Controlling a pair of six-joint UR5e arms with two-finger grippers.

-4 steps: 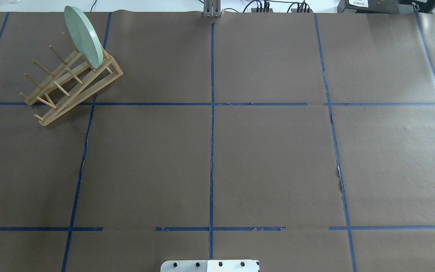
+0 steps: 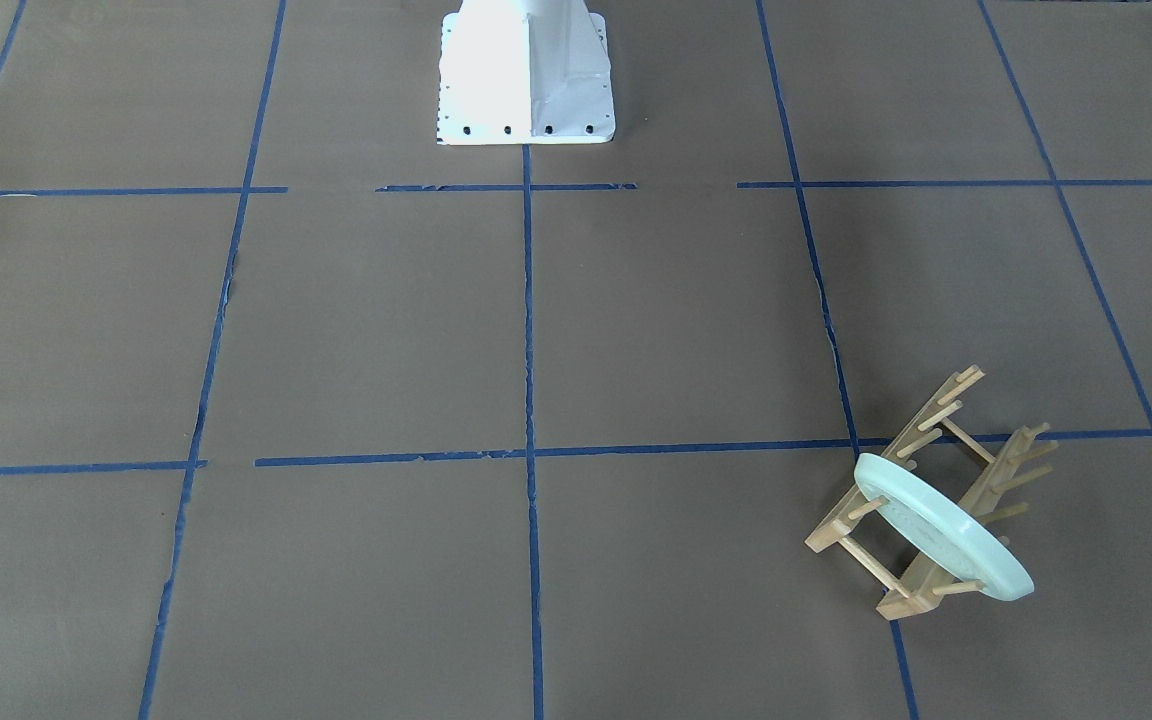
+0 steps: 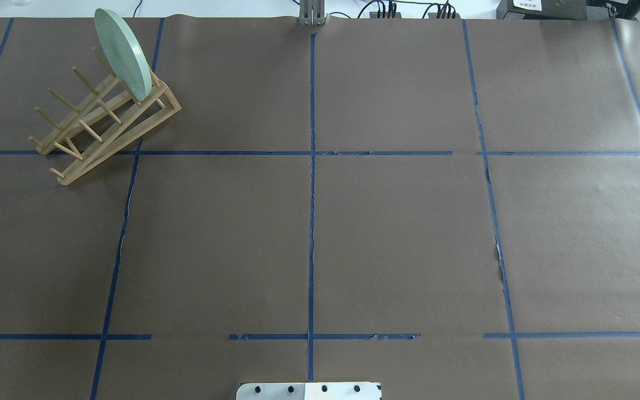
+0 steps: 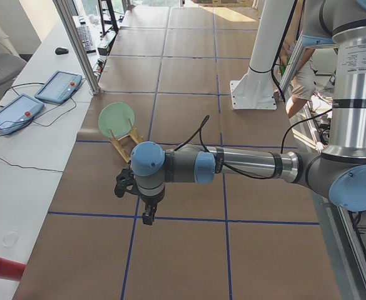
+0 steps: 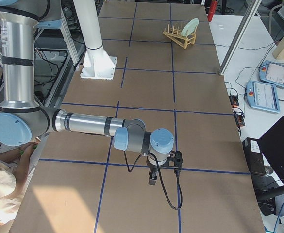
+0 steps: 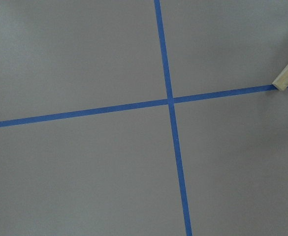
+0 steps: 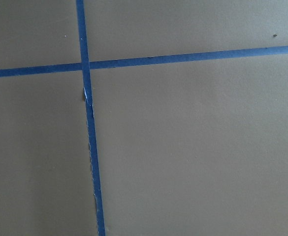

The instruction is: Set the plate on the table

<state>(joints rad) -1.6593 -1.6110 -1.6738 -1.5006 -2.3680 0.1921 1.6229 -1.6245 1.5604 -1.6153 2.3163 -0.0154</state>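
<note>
On the wide brown paper-covered counter (image 3: 398, 233), taped into blue squares, a slanted wooden peg rack (image 3: 103, 122) is set far out on the robot's left. The round pale mint-green plate (image 3: 123, 53) is held on edge in its farthest slot, leaning, not yet laid flat. The left claw (image 4: 148, 219) is judged nearer (the rack's foot is caught by its wrist camera), the plate lying ahead of it. Whether it or the right claw (image 5: 152, 180) is released or clenched cannot be told.
</note>
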